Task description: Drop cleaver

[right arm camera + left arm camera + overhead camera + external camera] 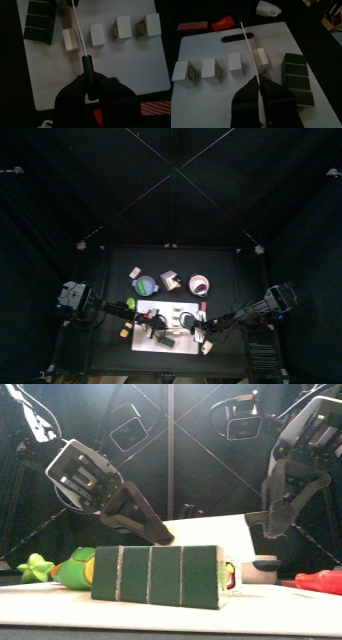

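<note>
Your two arms are black throughout, with blocky matte links and silver-grey housings at the wrists. The left tool (144,524) has two broad, flat black jaws with ridged outer plates; the right tool (278,514) matches it. Thin dark cables loop above both.

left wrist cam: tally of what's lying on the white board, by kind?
Small white blocks: 4
Dark green segmented block: 1
Total: 5
</note>
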Available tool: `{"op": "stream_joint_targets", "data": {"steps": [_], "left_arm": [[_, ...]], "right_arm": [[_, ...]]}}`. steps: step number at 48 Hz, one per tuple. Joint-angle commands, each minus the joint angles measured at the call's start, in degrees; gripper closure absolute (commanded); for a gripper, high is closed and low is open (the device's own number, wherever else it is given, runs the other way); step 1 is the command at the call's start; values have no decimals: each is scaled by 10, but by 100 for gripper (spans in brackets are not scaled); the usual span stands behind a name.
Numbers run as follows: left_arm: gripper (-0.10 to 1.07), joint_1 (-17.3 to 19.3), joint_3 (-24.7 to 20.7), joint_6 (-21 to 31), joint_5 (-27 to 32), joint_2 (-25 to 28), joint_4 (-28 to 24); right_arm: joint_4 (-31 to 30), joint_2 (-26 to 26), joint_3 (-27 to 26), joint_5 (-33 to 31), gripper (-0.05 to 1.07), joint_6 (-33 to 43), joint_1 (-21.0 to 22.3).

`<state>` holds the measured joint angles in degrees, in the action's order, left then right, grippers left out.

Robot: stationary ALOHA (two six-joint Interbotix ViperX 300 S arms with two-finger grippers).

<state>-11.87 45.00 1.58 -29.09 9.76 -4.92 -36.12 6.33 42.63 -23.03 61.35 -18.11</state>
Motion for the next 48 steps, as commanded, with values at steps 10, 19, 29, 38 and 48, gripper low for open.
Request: {"op": "stream_joint_targets", "data": {"steps": [10, 19, 29, 38, 48], "left_arm": [[66, -8, -14, -4, -11, -25, 57], [53, -4, -12, -4, -12, -35, 72], [32, -4, -11, -3, -12, -46, 73], [22, 1, -11, -4, -15, -54, 73], [22, 17, -1, -3, -40, -66, 74]], "right_arm": [[-8, 21, -23, 1, 65, 1, 7], [-8, 27, -23, -2, 65, 1, 7], [-6, 39, -23, -11, 65, 4, 7], [-5, 47, -17, -17, 65, 4, 6], [2, 53, -11, -20, 65, 6, 3]]}}
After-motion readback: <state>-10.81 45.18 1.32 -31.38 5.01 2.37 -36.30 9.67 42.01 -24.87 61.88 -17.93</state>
